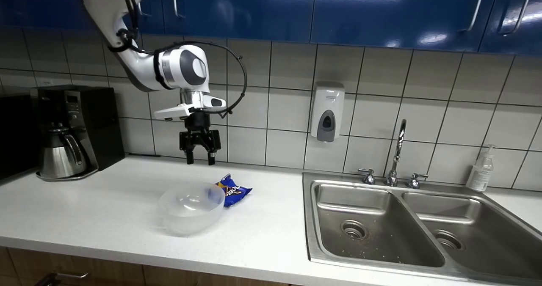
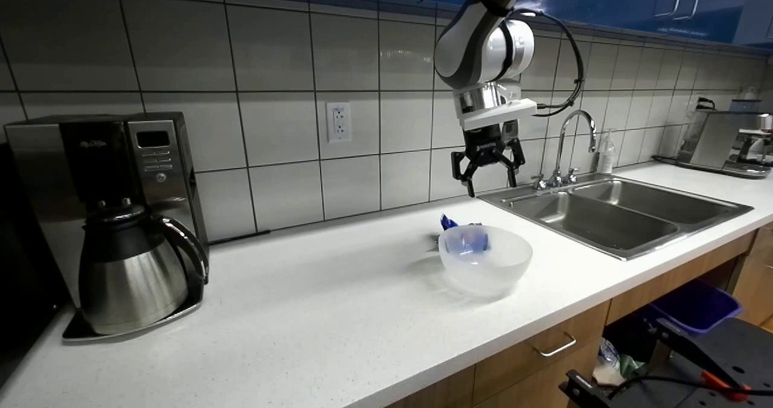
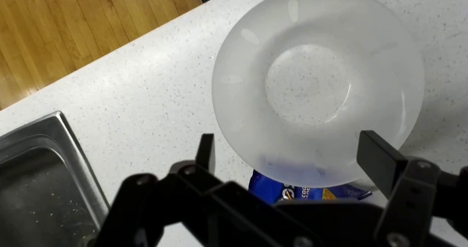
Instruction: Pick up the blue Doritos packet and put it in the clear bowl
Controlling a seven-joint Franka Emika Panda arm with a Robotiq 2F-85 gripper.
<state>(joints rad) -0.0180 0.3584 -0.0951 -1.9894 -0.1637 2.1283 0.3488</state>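
The empty gripper (image 1: 200,159) hangs spread wide. Below it, the packet (image 1: 234,193) lies outside the bowl (image 1: 186,221); picking and placing remain.

packet (image 1: 234,192): blue | bowl (image 3: 305,144): milky-clear | gripper (image 1: 200,159): black | counter (image 3: 153,93): white, grey-speckled

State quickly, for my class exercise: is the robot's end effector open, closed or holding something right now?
End effector: open, holding nothing; the blue Doritos packet lies beside the clear bowl.
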